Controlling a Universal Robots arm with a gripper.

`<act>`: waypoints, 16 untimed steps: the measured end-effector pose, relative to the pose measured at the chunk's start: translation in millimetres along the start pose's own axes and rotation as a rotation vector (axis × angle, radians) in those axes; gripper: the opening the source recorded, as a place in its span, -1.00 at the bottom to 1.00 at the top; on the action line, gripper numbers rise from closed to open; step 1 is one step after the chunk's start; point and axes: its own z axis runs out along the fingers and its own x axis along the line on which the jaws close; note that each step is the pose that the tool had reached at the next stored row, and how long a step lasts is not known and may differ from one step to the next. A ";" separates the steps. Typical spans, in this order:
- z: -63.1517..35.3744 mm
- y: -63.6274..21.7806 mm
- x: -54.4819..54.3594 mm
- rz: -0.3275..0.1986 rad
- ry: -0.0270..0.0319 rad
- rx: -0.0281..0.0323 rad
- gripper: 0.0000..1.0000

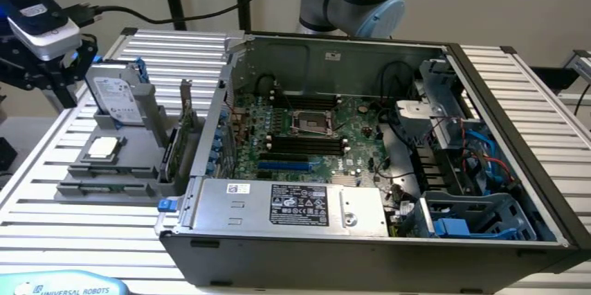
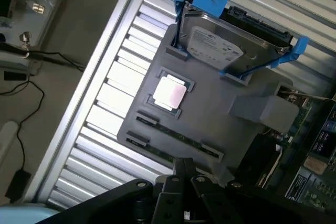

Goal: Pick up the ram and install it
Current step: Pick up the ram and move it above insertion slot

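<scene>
My end effector (image 2: 184,163) is cut off by the wrist view's edge, so most of its body is out of frame. It hides the nearest rim of the gray holder (image 2: 231,90). Just ahead, the ram (image 2: 178,136) has chips too small to make out. Farther off, the hard drive (image 2: 218,43) has an unreadable label.

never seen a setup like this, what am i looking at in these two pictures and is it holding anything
This is a robot arm working beside an open computer case on a slatted table. One picture comes from a camera off the arm; the other from a camera on its wrist, looking past the gripper. Beside the case sits a grey holder carrying a hard drive, a square processor chip and the ram, a thin green stick standing on edge. The gripper is shut, holds nothing, and hangs over the holder near the ram.
</scene>
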 end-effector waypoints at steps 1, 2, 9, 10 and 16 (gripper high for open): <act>0.3 0.1 0.0 -0.018 0.0007 0.0002 -0.79; 0.5 0.1 0.0 -0.036 0.0014 0.0003 -0.79; 2.5 -0.1 0.0 -0.164 0.0062 0.0016 -0.79; 2.7 -0.1 0.0 -0.182 0.0069 0.0018 -0.79; 4.4 -0.1 0.0 -0.291 0.0111 0.0029 -0.79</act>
